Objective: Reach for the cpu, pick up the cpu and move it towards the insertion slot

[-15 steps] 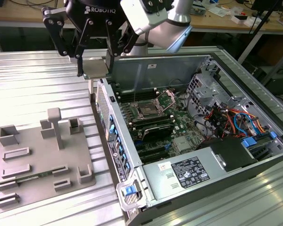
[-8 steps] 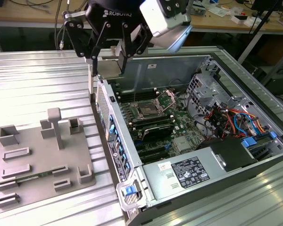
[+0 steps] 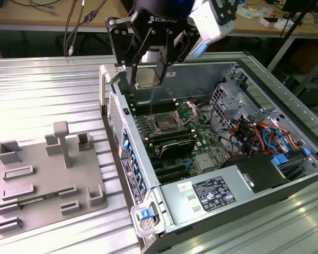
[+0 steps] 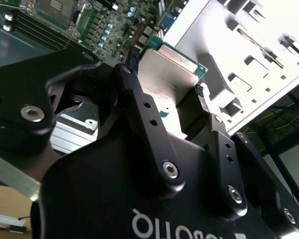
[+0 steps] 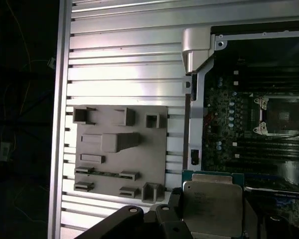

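Exterior view, its left to right: grey plastic tray (image 3: 47, 180) lies on the ribbed bench (image 3: 42, 90). The pincer (image 3: 148, 79) hangs above the open computer case (image 3: 286, 159), pinching the cpu (image 3: 147, 78) by its edges, raised but not yet over the insertion slot (image 3: 164, 125) on the motherboard.

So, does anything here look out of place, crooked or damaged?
Nothing stands out. The gripper holds the cpu by its edges above the open computer case. The insertion slot is open and bare. The grey tray lies flat beside the case.
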`<state>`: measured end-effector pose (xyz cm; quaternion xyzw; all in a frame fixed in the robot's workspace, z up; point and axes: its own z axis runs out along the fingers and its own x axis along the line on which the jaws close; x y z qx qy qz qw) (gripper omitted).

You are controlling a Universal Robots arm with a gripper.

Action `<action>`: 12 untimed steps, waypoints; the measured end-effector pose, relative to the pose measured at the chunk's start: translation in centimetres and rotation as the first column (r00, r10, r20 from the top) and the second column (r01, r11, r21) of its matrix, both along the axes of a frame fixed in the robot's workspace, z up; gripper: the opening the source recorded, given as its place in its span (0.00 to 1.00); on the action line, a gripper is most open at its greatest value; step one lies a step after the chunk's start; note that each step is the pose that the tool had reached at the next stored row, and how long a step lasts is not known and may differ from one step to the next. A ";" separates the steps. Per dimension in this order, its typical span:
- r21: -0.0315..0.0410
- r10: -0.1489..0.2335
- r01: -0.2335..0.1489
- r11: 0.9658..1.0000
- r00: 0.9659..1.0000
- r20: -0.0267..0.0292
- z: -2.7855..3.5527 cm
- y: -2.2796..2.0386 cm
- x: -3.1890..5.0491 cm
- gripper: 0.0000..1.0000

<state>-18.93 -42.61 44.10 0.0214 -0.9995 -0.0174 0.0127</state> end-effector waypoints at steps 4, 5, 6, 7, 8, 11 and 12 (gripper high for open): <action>0.000 0.000 0.000 1.000 1.000 0.000 -0.14 0.02 1.49 0.55; 0.000 0.000 0.000 1.000 1.000 0.000 -0.18 0.03 1.82 0.55; 0.000 0.000 0.000 1.000 1.000 0.000 -0.21 0.04 2.15 0.55; 0.000 0.000 0.000 1.000 1.000 0.000 -0.25 0.05 2.56 0.55; 0.000 0.000 0.000 1.000 1.000 0.000 -0.29 0.07 2.90 0.55; 0.000 0.000 0.000 1.000 1.000 0.000 -0.50 0.15 3.92 0.55; 0.000 0.000 0.000 1.000 1.000 0.000 -0.59 0.20 4.10 0.55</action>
